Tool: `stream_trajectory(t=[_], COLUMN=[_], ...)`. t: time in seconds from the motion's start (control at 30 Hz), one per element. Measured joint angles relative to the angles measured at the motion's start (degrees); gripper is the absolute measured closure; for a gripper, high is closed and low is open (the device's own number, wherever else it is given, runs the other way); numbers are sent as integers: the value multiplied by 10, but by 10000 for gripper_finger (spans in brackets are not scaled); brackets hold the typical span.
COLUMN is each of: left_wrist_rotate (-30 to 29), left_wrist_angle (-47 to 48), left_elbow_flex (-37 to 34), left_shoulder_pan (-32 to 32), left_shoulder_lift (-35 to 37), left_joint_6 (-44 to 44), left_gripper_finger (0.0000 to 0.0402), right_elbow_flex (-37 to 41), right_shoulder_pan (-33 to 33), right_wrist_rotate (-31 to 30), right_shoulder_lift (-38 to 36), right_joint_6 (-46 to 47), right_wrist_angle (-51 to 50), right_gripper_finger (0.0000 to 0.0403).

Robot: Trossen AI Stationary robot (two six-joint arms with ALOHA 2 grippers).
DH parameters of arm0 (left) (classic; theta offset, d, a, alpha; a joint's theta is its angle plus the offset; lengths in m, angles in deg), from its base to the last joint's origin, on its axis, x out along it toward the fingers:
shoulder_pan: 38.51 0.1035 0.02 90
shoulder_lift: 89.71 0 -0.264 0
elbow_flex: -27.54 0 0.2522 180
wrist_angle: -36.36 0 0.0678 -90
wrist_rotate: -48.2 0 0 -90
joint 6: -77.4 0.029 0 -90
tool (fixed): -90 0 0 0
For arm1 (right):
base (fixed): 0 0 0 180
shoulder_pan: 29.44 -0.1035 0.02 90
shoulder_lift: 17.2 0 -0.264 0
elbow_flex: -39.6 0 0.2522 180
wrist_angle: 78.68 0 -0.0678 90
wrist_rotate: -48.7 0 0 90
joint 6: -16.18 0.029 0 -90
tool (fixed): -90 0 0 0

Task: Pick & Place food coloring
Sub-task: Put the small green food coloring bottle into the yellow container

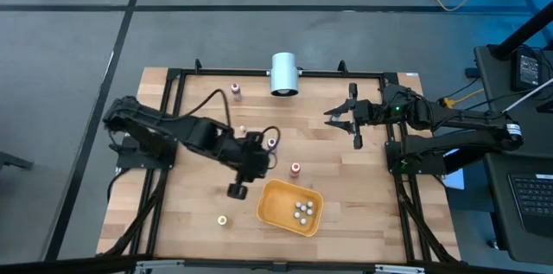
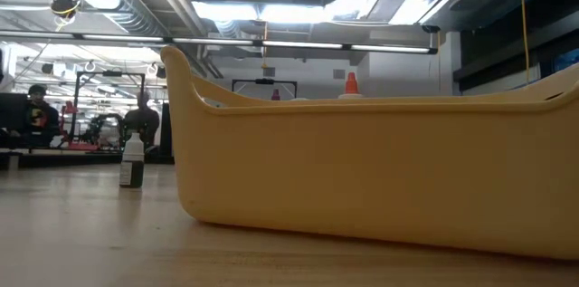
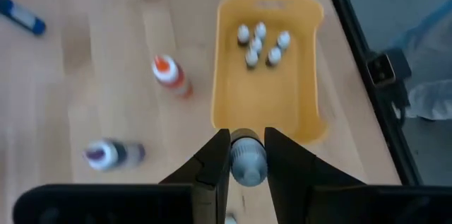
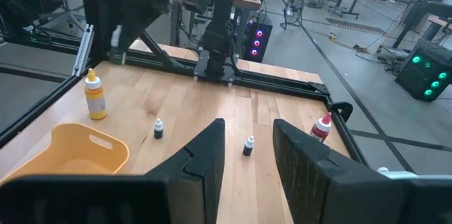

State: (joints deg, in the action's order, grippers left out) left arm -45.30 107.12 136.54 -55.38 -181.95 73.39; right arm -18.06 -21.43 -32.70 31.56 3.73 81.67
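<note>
My left gripper (image 3: 247,159) is shut on one tiny food coloring bottle (image 3: 247,155) with a whitish top. It hangs just left of the orange tray (image 1: 275,213), and in the high view it shows as a dark shape (image 1: 238,189). Several small bottles (image 3: 260,44) lie inside the tray. Loose bottles stand on the table: a red-topped one (image 1: 295,169), a purple-topped one (image 1: 271,143) and a pale one (image 1: 223,220). My right gripper (image 1: 344,119) waits open at the far right, with nothing between its fingers (image 4: 205,157). My left gripper pinches the small bottle's body (image 3: 247,173), just under its whitish top, between its two fingers near their free ends. The fingers slant down from the table's left toward the tray. The bottle sits upright in the hold, top up, and looks clear of the table.
A big white cylinder (image 1: 283,73) stands at the far edge with a pink-topped bottle (image 1: 236,92) to its left. A black frame (image 1: 173,84) borders the table. In the low view the tray's wall (image 2: 380,169) fills the front and one bottle (image 2: 132,162) stands beside it.
</note>
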Motion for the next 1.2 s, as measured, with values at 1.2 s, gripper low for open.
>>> stream_trajectory(t=[1.2], left_wrist_rotate=[42], left_wrist_angle=[-63], left_elbow_flex=[172], left_shoulder_pan=[-56], left_shoulder_lift=[-218], left_joint_6=[-73], left_gripper_finger=[330], right_elbow_flex=[0], right_shoulder_pan=[0], right_wrist_rotate=[0], right_shoulder_lift=[0], right_joint_6=[0], right_wrist_angle=[0], right_gripper_finger=[280])
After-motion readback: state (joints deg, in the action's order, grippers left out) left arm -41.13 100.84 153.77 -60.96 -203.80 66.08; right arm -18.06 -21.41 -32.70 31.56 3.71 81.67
